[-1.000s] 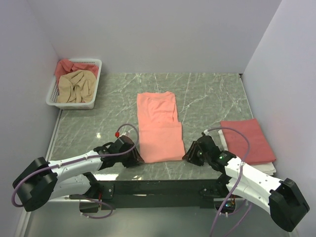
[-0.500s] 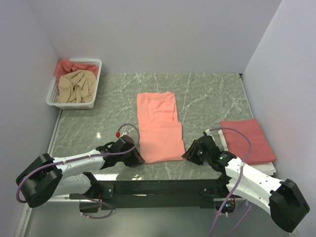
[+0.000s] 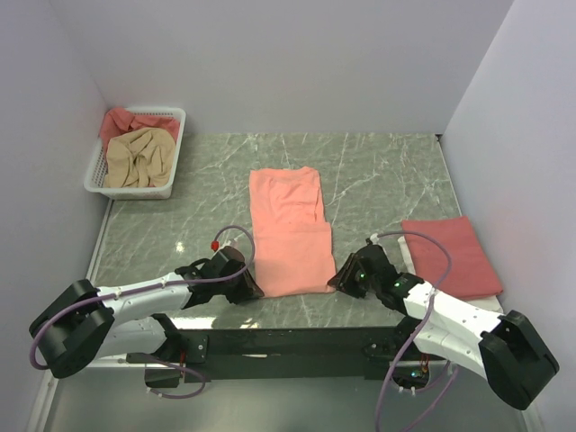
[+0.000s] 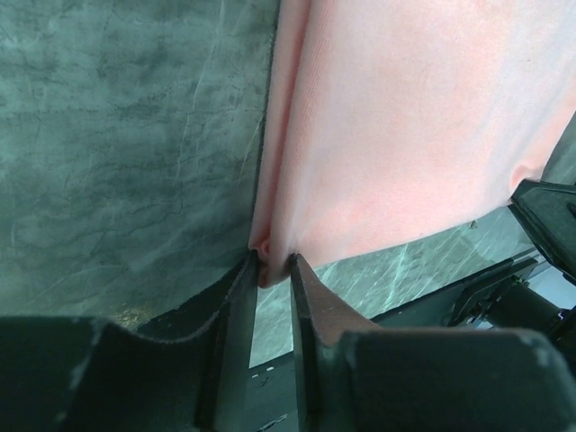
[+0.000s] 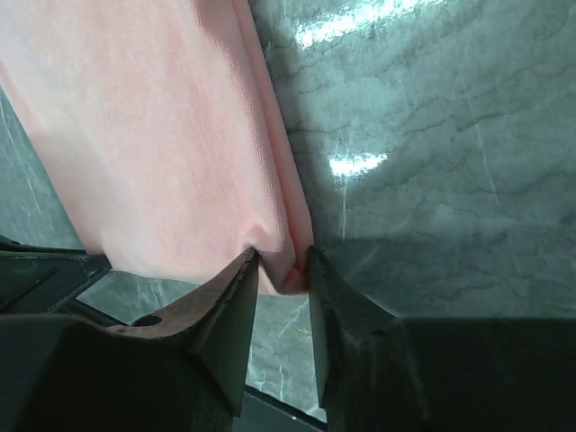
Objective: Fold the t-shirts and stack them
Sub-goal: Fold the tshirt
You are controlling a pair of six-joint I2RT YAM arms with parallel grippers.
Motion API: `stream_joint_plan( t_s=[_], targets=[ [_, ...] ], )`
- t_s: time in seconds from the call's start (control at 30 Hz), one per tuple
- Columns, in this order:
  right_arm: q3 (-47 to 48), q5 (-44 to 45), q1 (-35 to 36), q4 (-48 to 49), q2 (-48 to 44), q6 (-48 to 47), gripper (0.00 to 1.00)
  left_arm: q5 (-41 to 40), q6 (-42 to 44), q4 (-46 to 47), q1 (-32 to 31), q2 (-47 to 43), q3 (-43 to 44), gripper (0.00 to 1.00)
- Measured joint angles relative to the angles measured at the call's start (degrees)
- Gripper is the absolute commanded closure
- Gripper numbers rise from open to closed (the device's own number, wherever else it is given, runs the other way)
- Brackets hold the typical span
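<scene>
Pinching the pink t-shirt (image 3: 290, 236) by its near hem, my left gripper (image 4: 270, 263) clenched on its left corner, my right gripper (image 5: 283, 268) clenched on its right corner, cloth lying flat on the table (image 3: 378, 171) ahead of both.

Plain salmon-pink t-shirt (image 3: 288, 234), rose-red t-shirt (image 3: 450, 256), grey-green table (image 3: 180, 234) (white-veined, like marble), white basket (image 3: 177, 153).

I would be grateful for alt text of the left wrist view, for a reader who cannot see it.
The left pincer is closed on a corner of a salmon-pink t-shirt, pinching its bunched edge. The rest of the shirt lies flat on a green marbled table.
</scene>
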Motion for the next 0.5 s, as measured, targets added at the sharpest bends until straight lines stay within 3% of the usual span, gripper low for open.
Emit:
stream_joint_plan(
  t_s=[0.03, 0.17, 0.33, 0.5],
  targets=[
    [0.00, -0.09, 0.00, 0.39, 0.39, 0.00, 0.70, 0.02, 0.02, 0.02, 0.00, 0.09, 0.00, 0.75],
    [-0.04, -0.59, 0.04, 0.79, 1.60, -0.24, 0.85, 0.07, -0.09, 0.52, 0.00, 1.01, 0.02, 0.99],
    [-0.04, -1.40, 0.15, 0.02, 1.18, -1.42, 1.00, 0.02, 0.20, 0.68, -0.09, 1.16, 0.28, 0.99],
    [-0.52, -3.08, 0.50, -2.82, -2.21, -2.89, 1.00, -0.39, 1.33, -1.81, -0.55, -2.21, -0.70, 0.99]
  ],
)
